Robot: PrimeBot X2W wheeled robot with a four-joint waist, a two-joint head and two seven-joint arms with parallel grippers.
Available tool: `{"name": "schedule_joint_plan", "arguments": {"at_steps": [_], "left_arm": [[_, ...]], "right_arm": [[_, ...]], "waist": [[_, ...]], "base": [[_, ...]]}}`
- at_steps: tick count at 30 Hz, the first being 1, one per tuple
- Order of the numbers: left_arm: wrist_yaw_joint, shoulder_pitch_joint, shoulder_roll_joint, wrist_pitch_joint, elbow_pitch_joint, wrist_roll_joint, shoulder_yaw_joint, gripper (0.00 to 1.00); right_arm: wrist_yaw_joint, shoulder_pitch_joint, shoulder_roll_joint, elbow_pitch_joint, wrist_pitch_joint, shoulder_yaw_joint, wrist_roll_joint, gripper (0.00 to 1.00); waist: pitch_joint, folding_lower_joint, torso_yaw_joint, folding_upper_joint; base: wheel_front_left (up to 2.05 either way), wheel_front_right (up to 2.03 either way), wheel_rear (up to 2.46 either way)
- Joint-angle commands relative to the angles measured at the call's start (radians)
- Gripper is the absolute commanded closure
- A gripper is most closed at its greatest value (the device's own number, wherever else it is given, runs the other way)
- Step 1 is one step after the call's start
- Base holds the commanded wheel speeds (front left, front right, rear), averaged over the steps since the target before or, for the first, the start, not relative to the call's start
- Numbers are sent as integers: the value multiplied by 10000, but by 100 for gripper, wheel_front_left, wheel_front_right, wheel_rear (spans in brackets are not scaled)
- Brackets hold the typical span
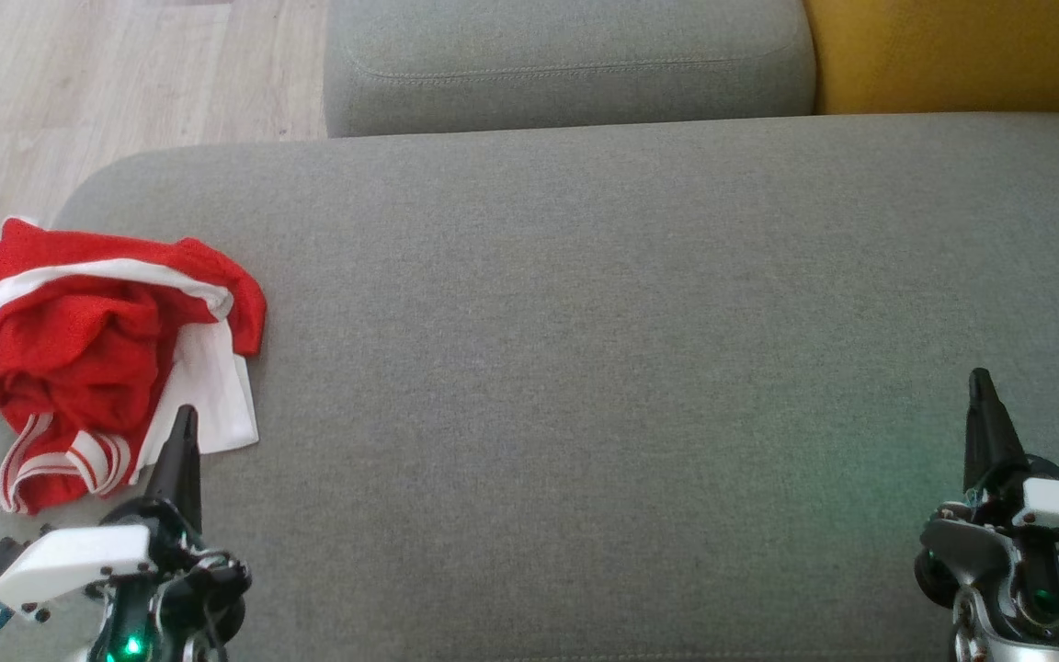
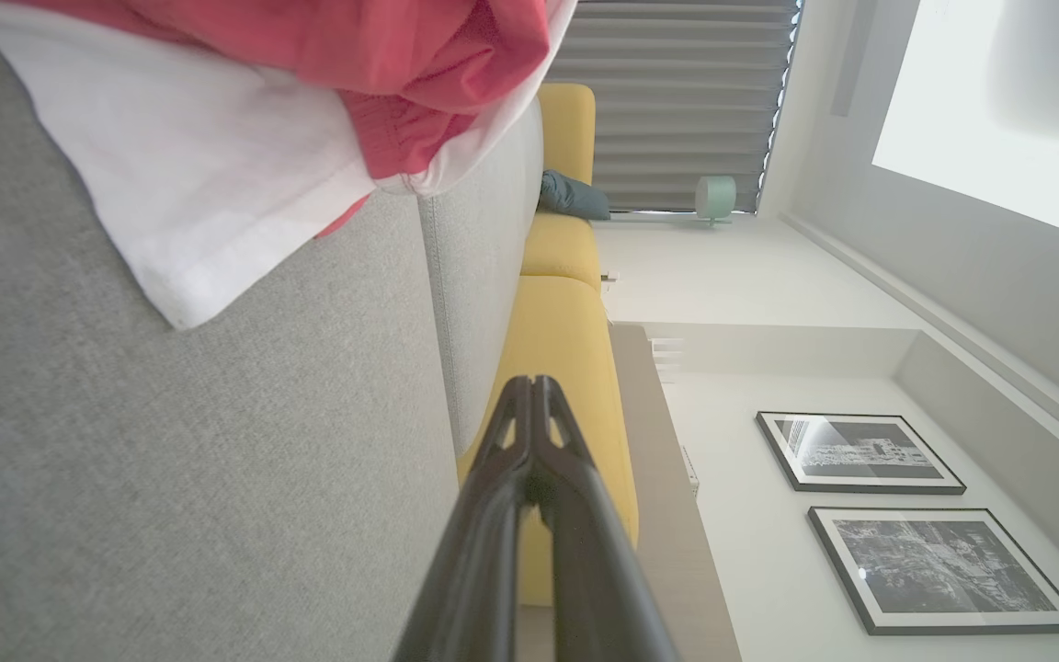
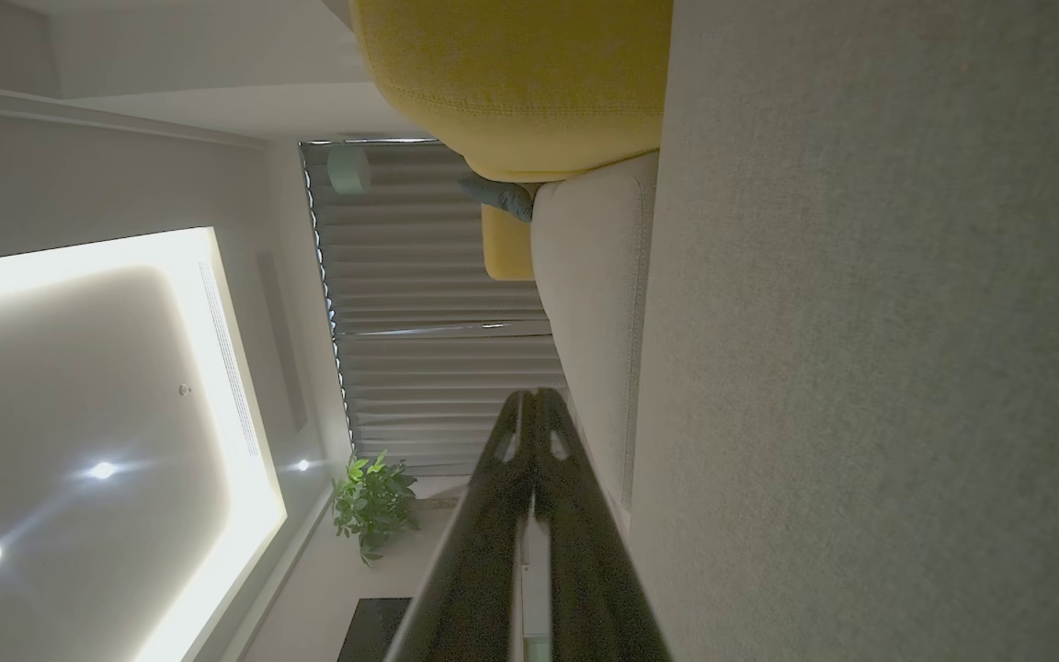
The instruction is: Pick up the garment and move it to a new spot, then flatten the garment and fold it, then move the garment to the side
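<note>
On the sofa seat (image 1: 585,322) the garment (image 1: 79,340) lies crumpled — pickup not begun; left pincer (image 1: 184,418) and right pincer (image 1: 981,379) sit together, so the left must part.

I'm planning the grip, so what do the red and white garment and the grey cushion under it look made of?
Garment: thin, matt knit, likely sports mesh, judging by the red part's fine dotted texture and soft crumpling. Cushion: matt grey woven upholstery cloth; its coarse weave shows close up.
</note>
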Motion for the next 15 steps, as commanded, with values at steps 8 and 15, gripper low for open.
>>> {"name": "schedule_joint_plan", "arguments": {"at_steps": [8, 15], "left_arm": [[9, 178, -42, -25, 391, 4, -26, 0], [12, 359, -105, -173, 718, 115, -55, 0]], "right_arm": [[-11, 84, 29, 403, -7, 16, -9, 0], [-8, 237, 37, 636, -113, 112, -82, 0]], "waist": [[2, 0, 0, 0], [13, 0, -3, 0]], "base": [[0, 0, 0], [0, 0, 0]]}}
